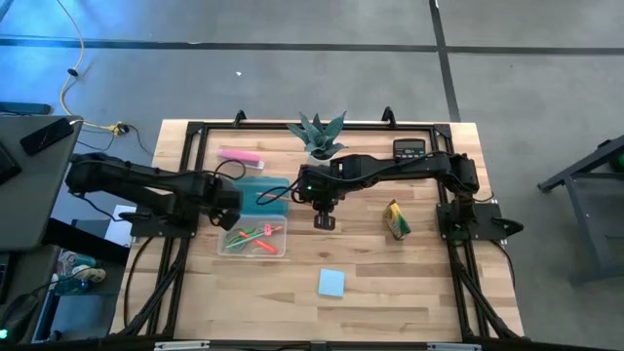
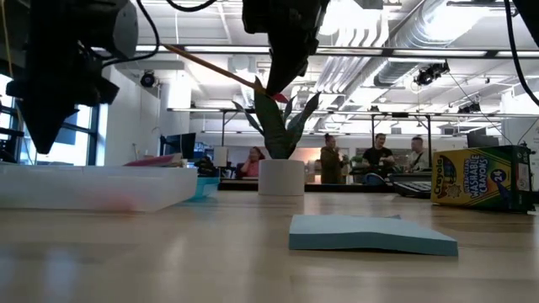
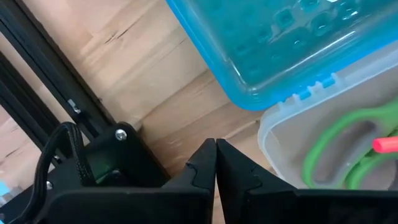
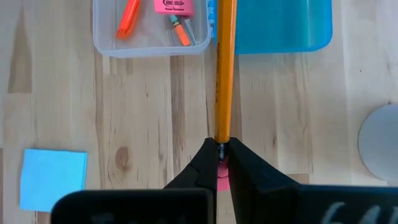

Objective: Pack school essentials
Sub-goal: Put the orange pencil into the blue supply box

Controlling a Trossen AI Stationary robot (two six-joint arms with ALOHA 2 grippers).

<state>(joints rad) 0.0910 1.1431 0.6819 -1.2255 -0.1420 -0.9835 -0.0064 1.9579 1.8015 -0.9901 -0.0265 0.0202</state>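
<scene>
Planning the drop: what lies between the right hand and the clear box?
Bare tabletop only, under the held orange pencil; right wrist view shows right hand, clear box.

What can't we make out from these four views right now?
- Clear bin: high view too small to sort its contents; left wrist view cuts off the green-handled scissors at the edge.
- Orange pencil: far tip runs off the right wrist view; right gripper grips it by the eraser end.
- Crayon box: low view blurs small print.
</scene>
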